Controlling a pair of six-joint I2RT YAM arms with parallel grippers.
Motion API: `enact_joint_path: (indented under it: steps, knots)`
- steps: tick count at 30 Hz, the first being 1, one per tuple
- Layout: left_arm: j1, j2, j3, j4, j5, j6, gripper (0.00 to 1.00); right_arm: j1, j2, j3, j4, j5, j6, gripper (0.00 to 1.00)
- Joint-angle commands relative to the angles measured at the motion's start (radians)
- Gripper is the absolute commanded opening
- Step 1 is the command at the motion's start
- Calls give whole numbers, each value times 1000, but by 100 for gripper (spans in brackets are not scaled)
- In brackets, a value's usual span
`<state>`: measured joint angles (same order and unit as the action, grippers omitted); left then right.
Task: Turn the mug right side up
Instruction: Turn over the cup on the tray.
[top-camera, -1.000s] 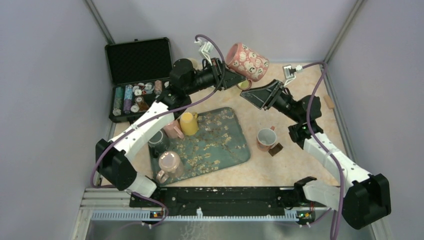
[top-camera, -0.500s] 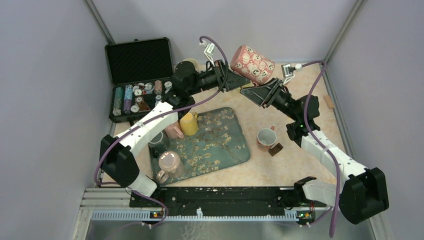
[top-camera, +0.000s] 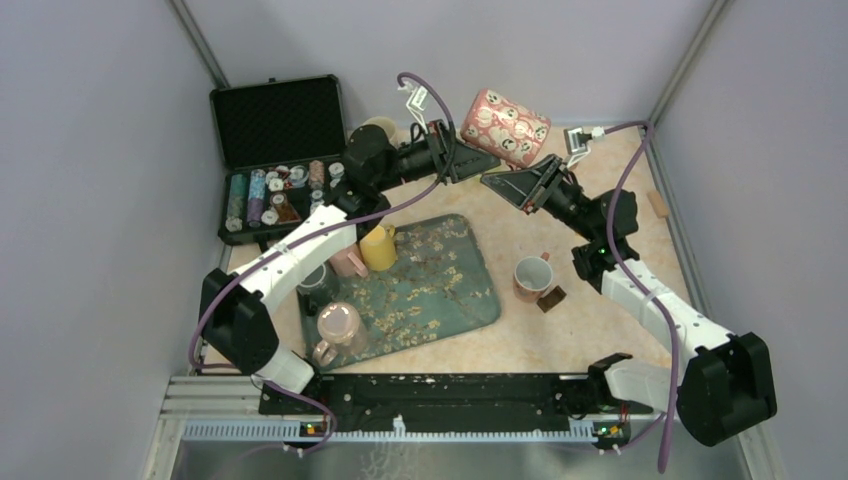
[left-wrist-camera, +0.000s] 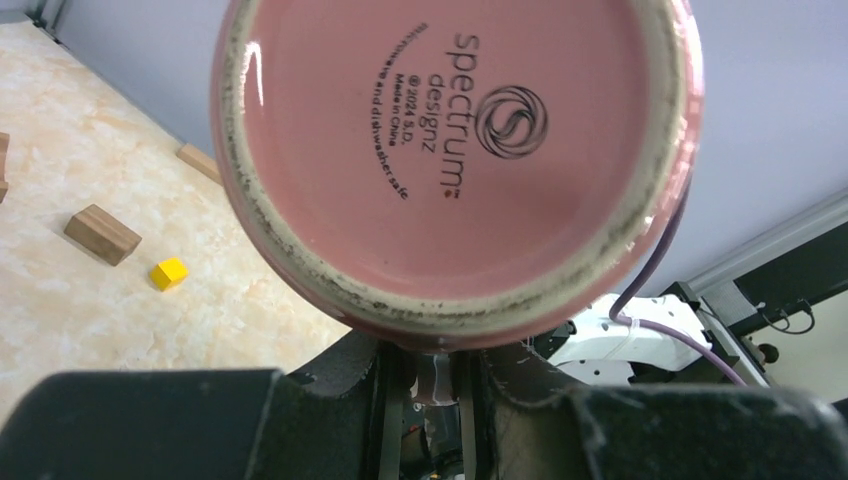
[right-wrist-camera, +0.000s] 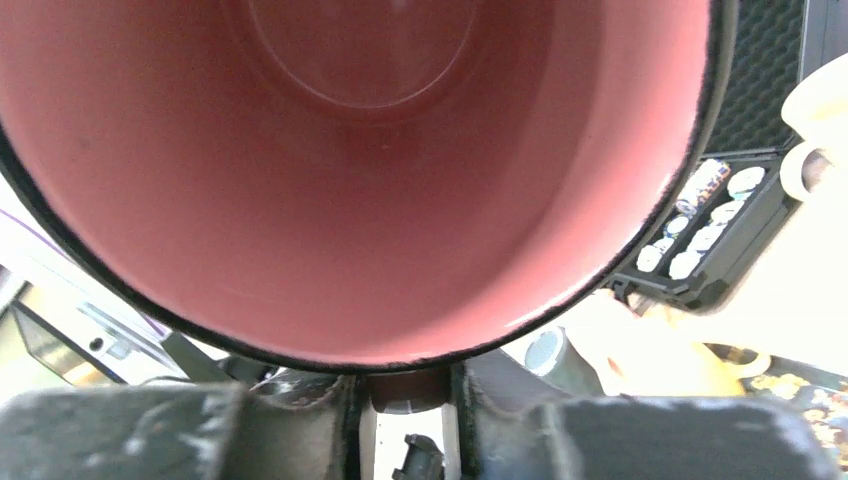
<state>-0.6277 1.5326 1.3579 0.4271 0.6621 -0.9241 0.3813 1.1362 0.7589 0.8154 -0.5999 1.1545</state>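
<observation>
Handover above the table's (top-camera: 590, 330) far edge: the left gripper (left-wrist-camera: 425, 370) pinches the pink patterned ceramic mug's (top-camera: 505, 126) handle, and so does the right gripper (right-wrist-camera: 405, 400). Next, the left should release so the right can rotate it upright.

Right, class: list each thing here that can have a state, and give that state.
patterned mug, held in the air on its side, not yet right side up
left fingers, closed on the mug's handle
right fingers, closed on the mug's handle
black case, open
salmon mug, upright on the table
</observation>
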Motion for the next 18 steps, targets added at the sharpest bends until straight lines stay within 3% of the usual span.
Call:
enact_joint_path:
  steps: [1,6,9,12,15,18]
  knots:
    - [-6,-23,-8,139,2,11,0,-4,-23,23,33,24,-41,15]
    - [-5,-20,-19,137,-2,14,0,-5,-51,25,-30,48,-94,0]
    - [-4,-21,-23,132,-9,27,0,-4,-70,23,-76,74,-134,0]
    - [-5,-22,-29,123,-17,39,11,-4,-82,27,-104,91,-156,0]
    - [-5,-21,-31,115,-21,53,33,-4,-90,30,-119,104,-165,0]
    - [-5,-25,-36,103,-24,73,44,-4,-94,33,-137,114,-169,0]
